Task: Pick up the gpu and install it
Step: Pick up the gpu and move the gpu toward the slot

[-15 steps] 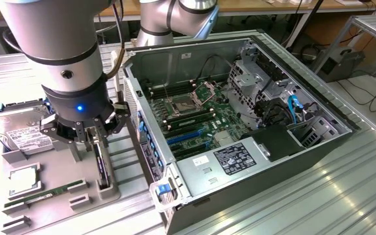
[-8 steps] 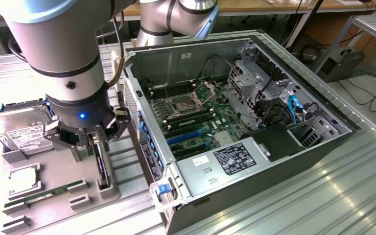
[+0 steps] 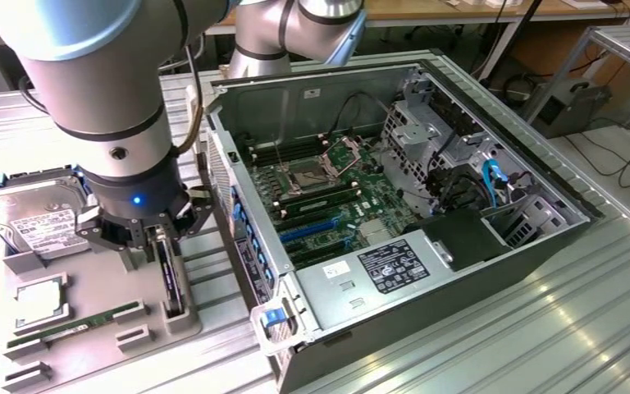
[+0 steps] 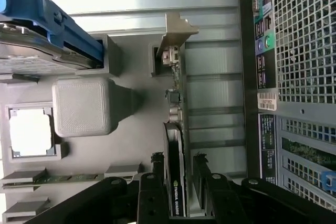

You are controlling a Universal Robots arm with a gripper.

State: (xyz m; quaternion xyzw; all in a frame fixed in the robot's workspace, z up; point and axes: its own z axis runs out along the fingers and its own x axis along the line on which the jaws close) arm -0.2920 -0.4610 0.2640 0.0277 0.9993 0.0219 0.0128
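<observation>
The gpu [image 3: 171, 281] stands on edge in a slot of the grey holder tray [image 3: 189, 324], on the exterior view's left, beside the open computer case [image 3: 326, 82]. In the wrist view the gpu [image 4: 176, 145] is a thin dark card with its silver bracket [image 4: 176, 32] at the far end. My gripper [image 3: 153, 245] is lowered straight over it. My gripper [image 4: 177, 163] straddles the card: one black finger [image 4: 158, 169] is on one face and the other [image 4: 201, 166] on the opposite face. A narrow gap shows on at least one side, so it looks open.
The holder tray also carries a silver hard drive [image 3: 33, 217] in a blue caddy, a CPU [image 3: 36, 297] and a green memory stick [image 3: 79, 320]. Inside the case lies the motherboard with blue expansion slots [image 3: 309, 230]. The case's rear wall [image 4: 302, 51] stands close beside the gpu.
</observation>
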